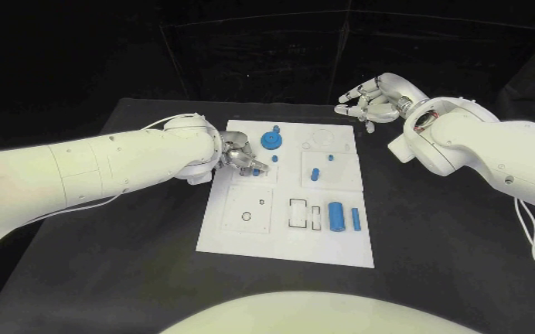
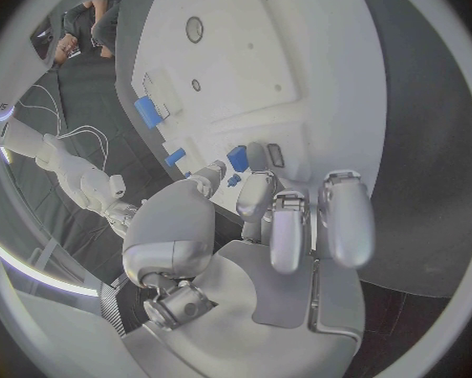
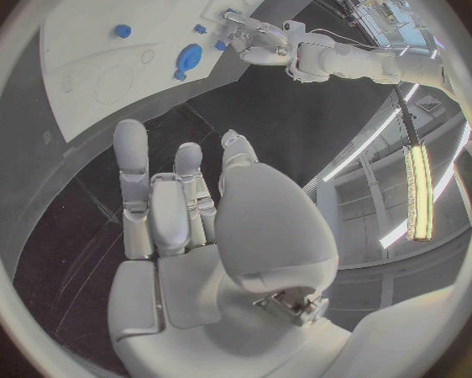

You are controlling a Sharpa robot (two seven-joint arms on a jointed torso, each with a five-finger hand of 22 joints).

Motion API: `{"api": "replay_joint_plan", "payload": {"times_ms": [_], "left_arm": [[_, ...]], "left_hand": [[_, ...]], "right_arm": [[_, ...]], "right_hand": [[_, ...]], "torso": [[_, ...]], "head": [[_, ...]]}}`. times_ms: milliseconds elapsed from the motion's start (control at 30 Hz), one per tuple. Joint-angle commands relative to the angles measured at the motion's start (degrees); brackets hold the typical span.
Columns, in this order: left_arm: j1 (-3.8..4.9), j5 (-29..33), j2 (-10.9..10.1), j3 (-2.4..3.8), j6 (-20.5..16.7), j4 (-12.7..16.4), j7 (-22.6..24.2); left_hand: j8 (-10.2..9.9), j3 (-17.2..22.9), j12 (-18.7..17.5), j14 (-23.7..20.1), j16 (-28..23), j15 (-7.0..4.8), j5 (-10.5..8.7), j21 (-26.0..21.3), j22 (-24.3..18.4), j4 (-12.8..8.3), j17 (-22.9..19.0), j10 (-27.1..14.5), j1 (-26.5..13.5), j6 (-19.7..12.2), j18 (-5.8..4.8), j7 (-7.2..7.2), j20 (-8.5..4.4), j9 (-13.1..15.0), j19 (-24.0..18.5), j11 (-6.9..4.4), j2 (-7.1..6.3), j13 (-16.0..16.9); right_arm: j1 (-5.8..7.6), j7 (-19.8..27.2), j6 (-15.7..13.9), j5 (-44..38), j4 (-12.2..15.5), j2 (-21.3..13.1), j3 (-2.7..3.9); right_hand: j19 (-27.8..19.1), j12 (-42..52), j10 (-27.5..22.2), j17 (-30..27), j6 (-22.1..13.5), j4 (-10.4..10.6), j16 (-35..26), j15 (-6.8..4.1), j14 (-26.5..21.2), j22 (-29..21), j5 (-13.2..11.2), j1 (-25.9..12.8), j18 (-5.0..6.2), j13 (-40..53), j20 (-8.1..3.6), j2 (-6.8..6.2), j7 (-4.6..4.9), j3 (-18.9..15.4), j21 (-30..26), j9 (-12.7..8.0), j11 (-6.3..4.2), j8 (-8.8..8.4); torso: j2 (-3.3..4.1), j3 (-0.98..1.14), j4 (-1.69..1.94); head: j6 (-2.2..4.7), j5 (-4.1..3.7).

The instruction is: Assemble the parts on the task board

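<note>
The task board (image 1: 284, 230) lies mid-table, and the left hand (image 1: 240, 156) reaches over a small blue part (image 1: 257, 170) on it, apparently lining up a grasp. The right hand (image 1: 377, 100) hovers off the board's far corner, fingers loosely curled, holding nothing.

No words, labels, brand marks or numbers can be read anywhere. The task board (image 1: 335, 250) carries thin outlined shapes, small rectangles and circles, with no lettering legible on them.

Left hand (image 1: 240, 158) blocks the task board's (image 1: 240, 237) far-left part, seemingly.
</note>
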Motion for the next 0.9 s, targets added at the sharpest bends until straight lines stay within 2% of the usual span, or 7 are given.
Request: {"api": "replay_joint_plan", "payload": {"times_ms": [33,100,200,300,433,667,900], "left_arm": [[0.52,0.5,-0.6,0.08,0.4,0.8,0.0],[1.03,1.4,-1.1,0.16,0.3,1.3,0.0],[2.41,3.2,-1.9,0.36,0.6,2.0,0.1],[3.93,4.4,-2.5,0.86,2.8,2.1,0.1],[5.78,5.0,-2.3,1.28,6.5,0.7,0.0],[7.05,2.3,0.3,1.45,12.9,-5.0,-0.3],[7.02,-0.7,4.5,1.4,16.5,-12.8,-0.4]], "left_hand": [[-0.3,-1.0,0.0,6.0,0.4,-0.27,-0.56,-0.2,-0.4,0.2,15.1,0.2,0.2,0.4,-0.24,0.13,-0.45,0.1,1.1,0.03,-0.07,-0.2],[-0.5,-2.0,-1.2,6.0,0.4,-0.2,-0.61,-1.0,-1.5,0.2,15.1,-0.6,0.8,-0.2,-0.03,0.31,-0.43,0.1,0.8,0.17,-0.27,-1.6],[-1.6,-3.6,-4.2,6.0,0.4,0.21,-0.18,-2.5,-3.4,-0.4,15.1,-3.0,3.1,-2.3,0.32,1.04,-0.14,-0.2,0.1,0.78,-0.49,-5.2],[-4.8,-5.2,-6.9,6.0,0.4,1.27,-0.07,-4.0,-5.3,-0.6,15.1,-5.2,4.9,-6.2,0.63,2.68,0.54,-2.0,-0.6,2.06,-0.41,-8.5],[-6.6,-7.0,-8.2,6.0,0.4,2.01,-0.15,-4.8,-6.1,-0.5,15.1,-6.3,6.4,-6.9,0.8,3.62,1.35,-3.7,-0.9,2.87,-0.14,-10.3],[-7.4,-8.3,-8.3,6.0,0.4,2.24,-0.38,-4.9,-6.1,0.0,15.1,-6.4,7.2,-6.7,0.84,3.83,1.73,-4.8,-0.9,3.18,0.68,-10.6],[-7.6,-9.1,-8.1,6.0,0.4,2.3,-0.5,-4.8,-5.9,0.3,15.1,-6.4,7.9,-6.1,0.84,3.82,1.87,-5.4,-0.9,3.2,1.49,-10.5]], "right_arm": [[0.1,0.4,0.2,0.0,-0.1,0.0,0.04],[0.1,0.5,0.2,0.0,-0.1,0.0,0.04],[0.09,0.5,0.2,0.1,-0.3,0.1,0.04],[0.09,0.5,0.2,0.1,-0.5,0.1,0.04],[0.09,0.6,0.2,0.1,-0.6,0.2,0.04],[0.09,0.5,0.2,0.1,-0.7,0.4,0.04],[0.08,0.5,0.3,0.2,-0.8,0.7,0.04]], "right_hand": [[-0.3,-0.2,-0.4,-0.1,-0.2,0.0,-0.3,-0.22,1.1,0.0,0.4,-0.5,0.49,-0.1,0.02,0.12,0.0,-0.3,-0.3,0.0,-0.1,0.23],[-0.3,-0.2,-0.4,-0.1,-0.2,0.0,-0.3,-0.22,1.1,0.0,0.4,-0.5,0.49,-0.1,0.02,0.12,0.0,-0.3,-0.3,0.0,-0.1,0.23],[-0.3,-0.2,-0.4,-0.1,-0.2,0.0,-0.3,-0.22,1.1,0.0,0.4,-0.5,0.49,-0.1,0.02,0.12,0.0,-0.3,-0.3,0.0,-0.1,0.23],[-0.3,-0.2,-0.4,-0.1,-0.2,0.0,-0.3,-0.22,1.1,0.0,0.4,-0.5,0.49,-0.1,0.02,0.12,0.0,-0.3,-0.3,0.0,-0.1,0.23],[-0.3,-0.2,-0.4,-0.1,-0.2,0.0,-0.3,-0.22,1.1,0.0,0.4,-0.5,0.49,-0.1,0.02,0.12,0.0,-0.3,-0.3,0.0,-0.1,0.23],[-0.3,-0.2,-0.4,-0.1,-0.2,0.0,-0.3,-0.22,1.1,0.0,0.4,-0.5,0.49,-0.1,0.02,0.12,0.0,-0.3,-0.3,0.0,-0.1,0.23],[-0.3,-0.1,-0.4,0.1,-0.3,0.1,-0.3,-0.19,1.1,-0.1,0.4,-0.7,0.48,0.0,0.04,0.17,0.02,-0.4,-0.3,0.0,-0.08,0.24]], "torso": [[0.02,-0.05,0.02],[0.0,-0.04,0.0],[0.01,-0.02,-0.02],[0.0,0.01,0.0],[0.02,0.04,-0.02],[0.1,-0.01,-0.02],[0.13,-0.06,-0.1]], "head": [[0.07,-0.07],[0.13,-0.07],[0.29,-0.04],[0.33,-0.01],[0.53,0.01],[0.91,0.26],[0.9,0.44]]}}
